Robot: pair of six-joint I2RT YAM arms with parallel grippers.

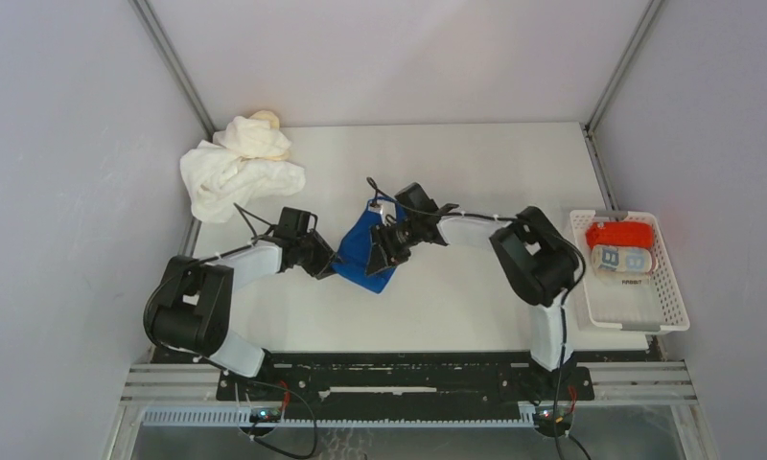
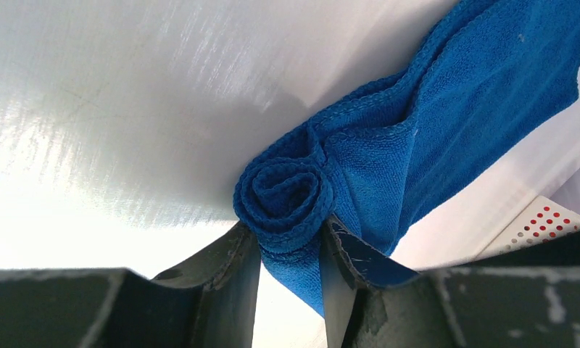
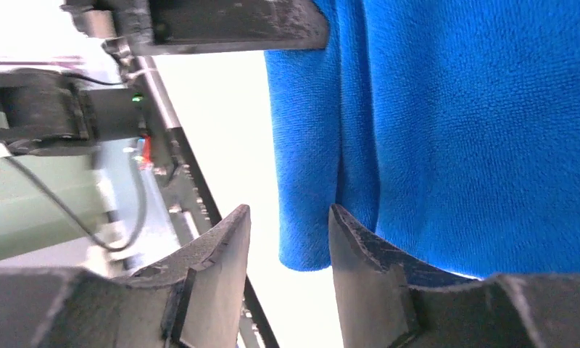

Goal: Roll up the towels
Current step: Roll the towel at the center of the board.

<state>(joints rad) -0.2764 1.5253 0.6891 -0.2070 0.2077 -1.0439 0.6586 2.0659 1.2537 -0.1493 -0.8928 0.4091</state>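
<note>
Blue towel (image 1: pixel 362 251) lay mid-table (image 1: pixel 456 307) between the two grippers, one end wound into a tight spiral. Left gripper (image 2: pixel 287 228) was closed narrow on that rolled end — the fabric filled the gap and touched both fingers (image 2: pixel 233 272). Right gripper (image 3: pixel 288 212) stood at the towel's other side, jaws partly apart and nothing clamped. The flat cloth's corner showed beyond the gap, with bare table beside it. The rest of the towel lay loose and unrolled, trailing from the spiral toward the right gripper. A heap of white and cream towels (image 1: pixel 241 172) sat at the far-left corner of the table, well apart from both grippers. White slatted basket (image 1: pixel 648 311) rested at the right edge — inside it a red towel (image 1: pixel 621 233) and, just beside that, a rolled light-blue patterned towel (image 1: pixel 621 259).
</note>
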